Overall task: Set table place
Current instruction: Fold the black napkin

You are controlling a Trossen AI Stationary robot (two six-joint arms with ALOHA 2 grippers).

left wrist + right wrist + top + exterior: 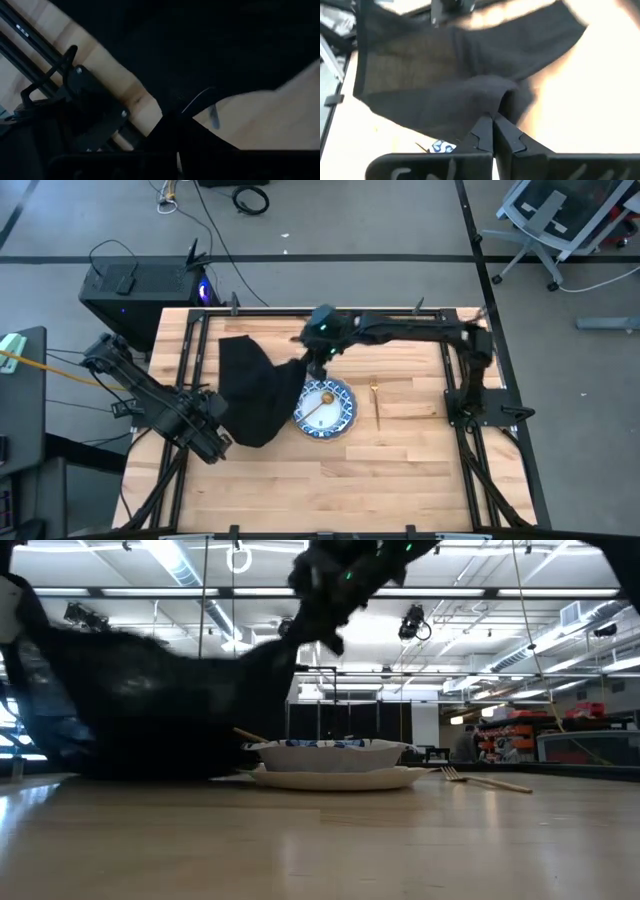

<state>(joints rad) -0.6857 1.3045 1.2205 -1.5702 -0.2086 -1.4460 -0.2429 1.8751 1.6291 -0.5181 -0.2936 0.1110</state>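
Observation:
A black cloth napkin (255,395) is strung between my two grippers over the table's left half. In the low view the napkin (150,700) rises at both ends and sags in the middle down to the table. My left gripper (215,438) is shut on its near left part. My right gripper (316,365) is shut on its far right part, just above the plate. The patterned dish (328,408) sits on the plate (340,778) and has the gold spoon (318,406) in it. The gold fork (377,405) lies on the table to the plate's right. My left gripper holds the napkin near its near left corner (200,107), coming from above and pointing steeply down. The dark cloth hides the place of contact. That end of the cloth is lifted. My right gripper pinches a bunched fold of the napkin (496,97) between its two fingers, slanting down from the table's right. The fold is lifted clear, and the cloth falls away from it toward the left gripper.
Black rails (190,360) run along the table's left and right sides. A black computer case (140,285) stands beyond the far left corner. Bare wood (400,470) lies on the near side and to the right of the fork.

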